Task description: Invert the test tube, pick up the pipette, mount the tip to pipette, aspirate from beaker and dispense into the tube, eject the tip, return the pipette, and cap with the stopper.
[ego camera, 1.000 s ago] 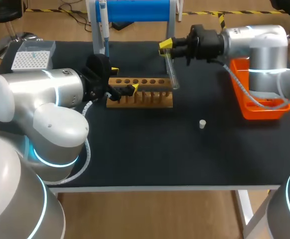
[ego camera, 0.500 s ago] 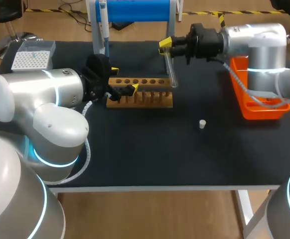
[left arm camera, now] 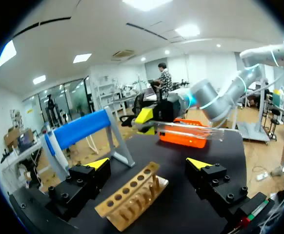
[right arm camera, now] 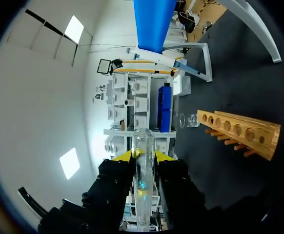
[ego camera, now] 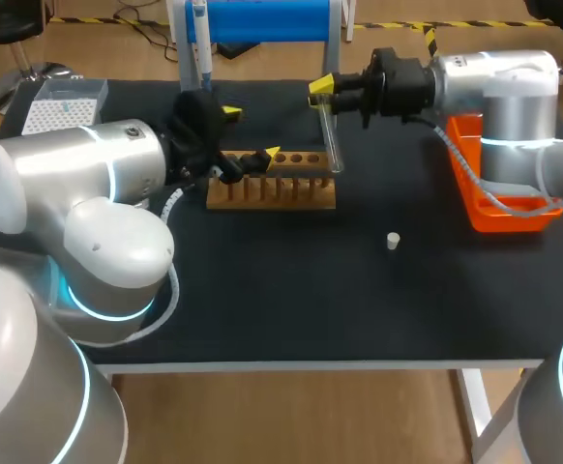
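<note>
My right gripper is shut on a clear test tube, which is held almost level just past the right end of the wooden rack. In the right wrist view the tube lies between the yellow tips, with the rack off to one side. My left gripper is open over the rack's left part, holding nothing. Its own view has the rack under the open fingers and the tube ahead. The pipette hangs on the blue stand. A small white stopper lies on the mat.
A white tip box sits at the far left corner. An orange tray stands at the right edge under my right arm. A glass beaker shows beyond the rack's end. My left arm's bulk covers the near left of the table.
My left gripper has lifted and shifted a little to the right, over the rack's back edge. The right gripper and tube have hardly moved.
</note>
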### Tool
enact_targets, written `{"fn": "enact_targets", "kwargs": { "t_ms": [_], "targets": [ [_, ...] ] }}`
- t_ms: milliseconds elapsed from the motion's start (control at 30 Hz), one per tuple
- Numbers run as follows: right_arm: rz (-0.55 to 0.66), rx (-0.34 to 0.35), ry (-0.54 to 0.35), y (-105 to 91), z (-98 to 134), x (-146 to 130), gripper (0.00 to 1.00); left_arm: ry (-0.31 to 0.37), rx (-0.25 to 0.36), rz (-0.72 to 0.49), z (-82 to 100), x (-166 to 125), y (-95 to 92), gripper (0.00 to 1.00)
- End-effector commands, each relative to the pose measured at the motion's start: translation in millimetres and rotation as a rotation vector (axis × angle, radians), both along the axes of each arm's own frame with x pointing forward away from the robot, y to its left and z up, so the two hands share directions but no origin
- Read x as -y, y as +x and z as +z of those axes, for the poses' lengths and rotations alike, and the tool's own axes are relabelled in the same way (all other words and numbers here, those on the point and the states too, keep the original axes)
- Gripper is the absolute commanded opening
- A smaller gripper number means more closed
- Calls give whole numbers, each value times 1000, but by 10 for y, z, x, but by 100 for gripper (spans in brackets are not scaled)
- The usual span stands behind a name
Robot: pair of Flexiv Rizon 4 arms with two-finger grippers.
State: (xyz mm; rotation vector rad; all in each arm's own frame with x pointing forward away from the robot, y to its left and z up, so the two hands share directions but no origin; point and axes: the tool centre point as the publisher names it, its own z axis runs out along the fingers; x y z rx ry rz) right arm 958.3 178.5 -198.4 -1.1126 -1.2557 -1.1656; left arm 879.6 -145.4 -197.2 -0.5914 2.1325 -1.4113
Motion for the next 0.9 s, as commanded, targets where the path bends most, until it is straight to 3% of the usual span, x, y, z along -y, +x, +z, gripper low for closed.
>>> {"fn": "enact_targets", "kwargs": {
  "t_ms": [33,100,167,233,567,600,667,700,800,900],
  "targets": [
    [-1,1,-2,-6,8,2,0,-103,491,-399,-6,-59,-23,100],
    [-1,1,-2,-6,8,2,0,-66,545,-448,35,-24,-51,100],
    [-1,1,-2,-6,8,2,0,-12,520,-412,51,-14,-45,100],
    [-1,1,-2,-6,8,2,0,-85,418,-403,34,-89,9,100],
    [-1,1,-2,-6,8,2,0,-85,418,-403,34,-89,9,100],
    [-1,1,-2,-6,8,2,0,-45,563,-451,125,-41,-8,100],
    [-1,1,-2,-6,8,2,0,-11,797,-486,239,41,-50,100],
    [-1,1,-2,-6,8,2,0,-8,874,-502,268,80,-68,100],
    [-1,1,-2,-6,8,2,0,-7,1014,-562,262,166,-62,100],
    [-1,1,-2,-6,8,2,0,14,1083,-635,233,232,-49,100]
  ]
}}
